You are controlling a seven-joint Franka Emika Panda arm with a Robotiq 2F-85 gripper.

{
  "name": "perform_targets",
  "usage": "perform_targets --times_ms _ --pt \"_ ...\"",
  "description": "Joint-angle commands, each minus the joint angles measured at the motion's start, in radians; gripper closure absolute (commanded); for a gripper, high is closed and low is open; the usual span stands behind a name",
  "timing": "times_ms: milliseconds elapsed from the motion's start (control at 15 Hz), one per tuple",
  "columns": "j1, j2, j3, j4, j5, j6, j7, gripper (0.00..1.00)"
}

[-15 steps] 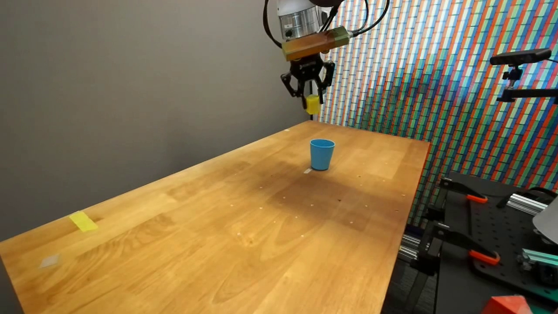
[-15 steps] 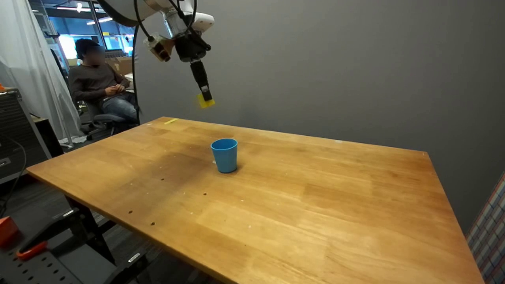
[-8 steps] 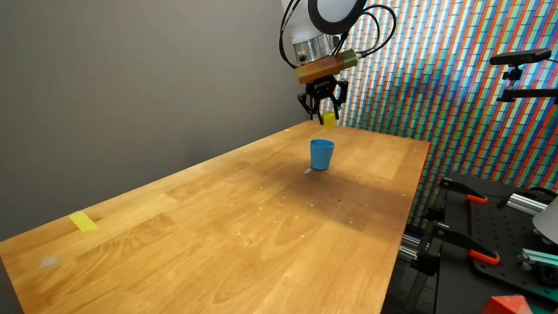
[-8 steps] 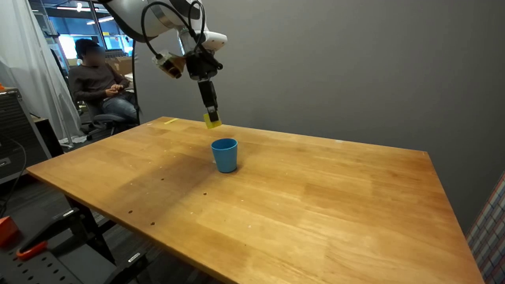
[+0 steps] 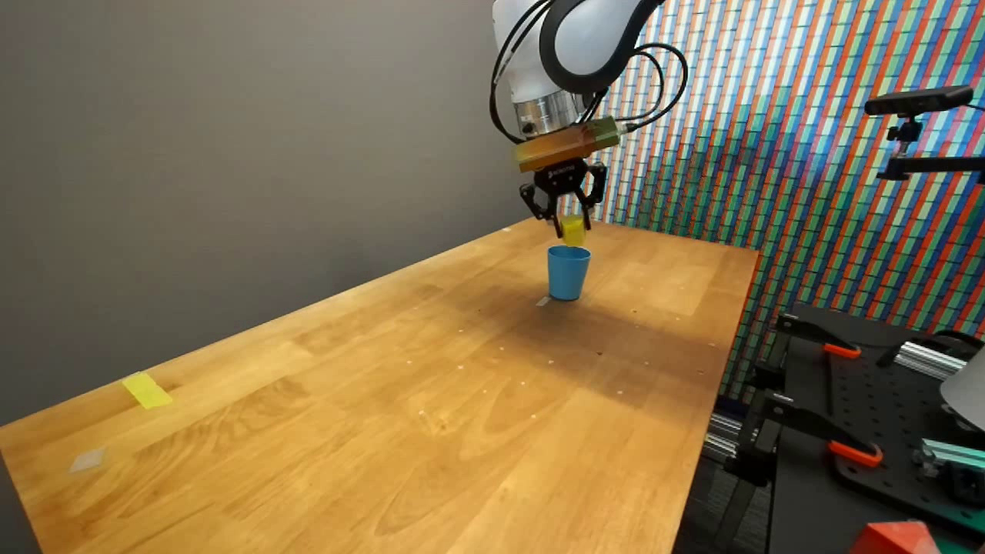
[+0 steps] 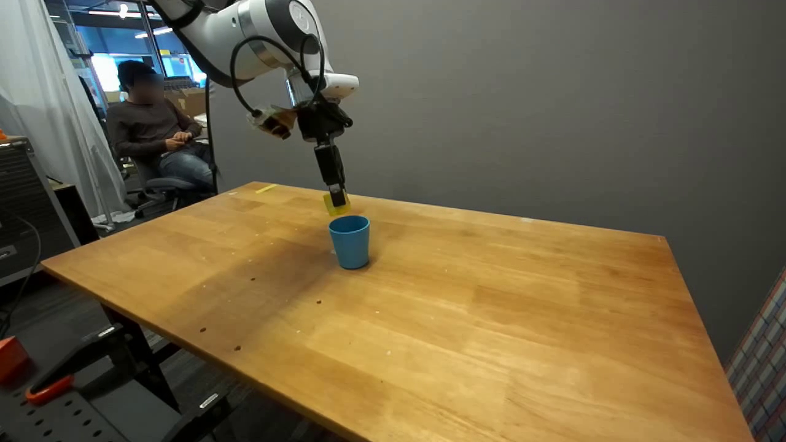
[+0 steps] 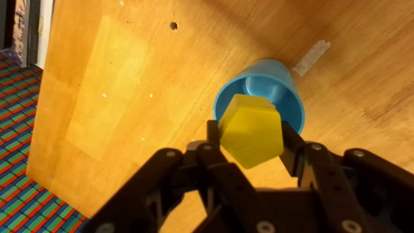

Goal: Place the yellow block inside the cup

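Observation:
The light-blue cup (image 5: 568, 274) stands upright on the wooden table in both exterior views (image 6: 351, 244). My gripper (image 5: 573, 228) is shut on the yellow block (image 5: 572, 233) and holds it just above the cup's rim. In an exterior view the block (image 6: 332, 207) is above the rim and a little to its left. In the wrist view the block (image 7: 252, 136) sits between both fingertips and covers the near part of the opening of the cup (image 7: 275, 69). The visible inside of the cup holds nothing.
A flat yellow tape piece (image 5: 148, 390) lies at the table's edge. A pale tape strip (image 7: 312, 58) lies beside the cup. A grey wall (image 6: 522, 110) runs along the table's long side. Black clamps (image 5: 819, 435) are on a black side table.
My gripper has come down with the block toward the cup. In an exterior view it first shifted right, then slightly back left. The cup has not moved.

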Motion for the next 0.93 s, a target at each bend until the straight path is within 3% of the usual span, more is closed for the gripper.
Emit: perform_targets --times_ms 0,200,467,867 --pt "-0.007 0.018 0.008 0.022 0.005 0.024 0.019 0.2" --pt "-0.009 -0.001 0.005 0.011 0.003 0.041 0.015 0.0" --pt "0.003 -0.121 0.048 -0.049 -0.003 0.112 -0.086 0.0" --pt "0.02 -0.286 0.165 -0.037 0.041 0.072 -0.323 0.0"
